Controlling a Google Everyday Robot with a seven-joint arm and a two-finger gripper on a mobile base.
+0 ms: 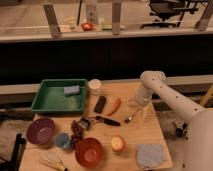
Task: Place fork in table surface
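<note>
Fork (131, 118), slim and silver, sits at a slant over the right part of the table surface (150, 131), its far end pointing up toward the gripper (138, 106), which hangs just above and to the right of it at the end of the white arm (165, 92) reaching in from the right. The gripper is wide open, not clamped on the fork, but whether the fork rests fully on the wood cannot be told from this view. Just left of the fork lies the black-handled utensil (107, 120), and farther back a red chili pepper (115, 106) lies beside a black oblong object (100, 104). A white cup (94, 86) stands at the far edge, next to the green tray (50, 104) at the far left, which holds a blue-grey sponge (71, 90). Along the near side are a purple bowl (41, 131), a small blue object (62, 141), a dark cluster of grapes (76, 130), a red bowl (89, 151), a round yellow-red fruit (117, 144) and a grey cloth (150, 155) at the near right corner.
</note>
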